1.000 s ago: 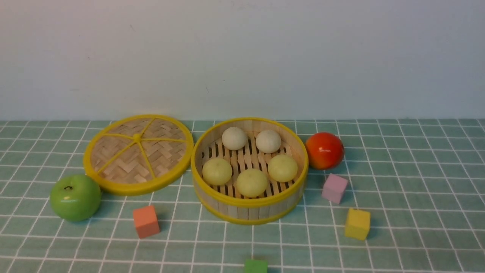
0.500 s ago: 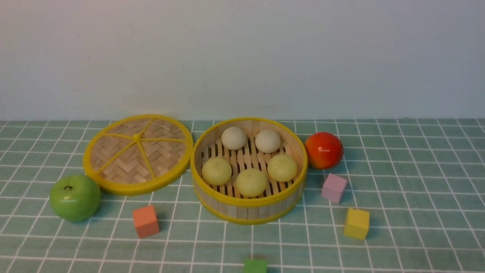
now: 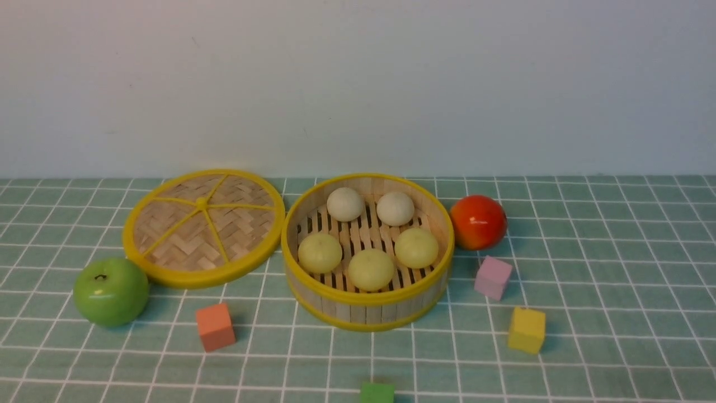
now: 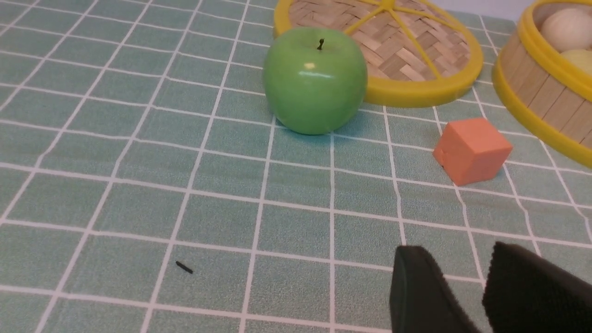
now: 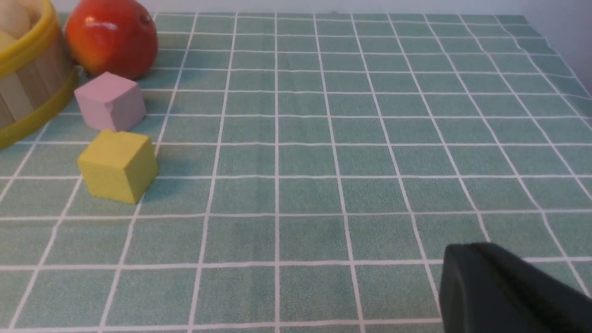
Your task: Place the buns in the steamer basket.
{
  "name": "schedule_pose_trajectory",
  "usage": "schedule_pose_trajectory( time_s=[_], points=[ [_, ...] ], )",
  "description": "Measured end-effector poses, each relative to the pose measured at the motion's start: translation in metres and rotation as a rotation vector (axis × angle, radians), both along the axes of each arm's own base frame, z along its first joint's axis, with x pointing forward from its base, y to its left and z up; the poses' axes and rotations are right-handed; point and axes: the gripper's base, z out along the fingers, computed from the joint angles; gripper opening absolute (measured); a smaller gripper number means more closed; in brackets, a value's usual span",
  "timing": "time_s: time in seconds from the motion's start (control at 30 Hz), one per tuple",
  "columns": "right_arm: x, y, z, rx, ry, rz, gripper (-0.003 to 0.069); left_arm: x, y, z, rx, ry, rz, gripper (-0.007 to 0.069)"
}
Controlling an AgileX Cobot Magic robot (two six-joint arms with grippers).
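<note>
Front view: checked green tablecloth (image 3: pixel 615 252); flat woven lid (image 3: pixel 204 226) at left; steamer basket (image 3: pixel 367 305) just beside it, holding all five buns (image 3: pixel 371 269); green apple (image 3: pixel 111 291); red-orange fruit (image 3: pixel 479 221); orange (image 3: pixel 215 327), pink (image 3: pixel 493 277), yellow (image 3: pixel 527 330) cubes. Left gripper (image 4: pixel 467 286): two fingers slightly parted, holding nothing. Right gripper (image 5: pixel 504 291): one dark finger visible, spread cannot be told.
</note>
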Motion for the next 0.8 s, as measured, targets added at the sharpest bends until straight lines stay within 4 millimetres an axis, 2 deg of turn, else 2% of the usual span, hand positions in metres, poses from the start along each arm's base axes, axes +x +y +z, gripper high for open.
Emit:
schedule_pose_trajectory(
  time_s=[0.8],
  points=[
    [0.0, 0.0, 0.0, 0.001, 0.0, 0.0, 0.0054, 0.0, 0.0, 0.0, 0.0, 0.0, 0.0, 0.0237]
  ],
)
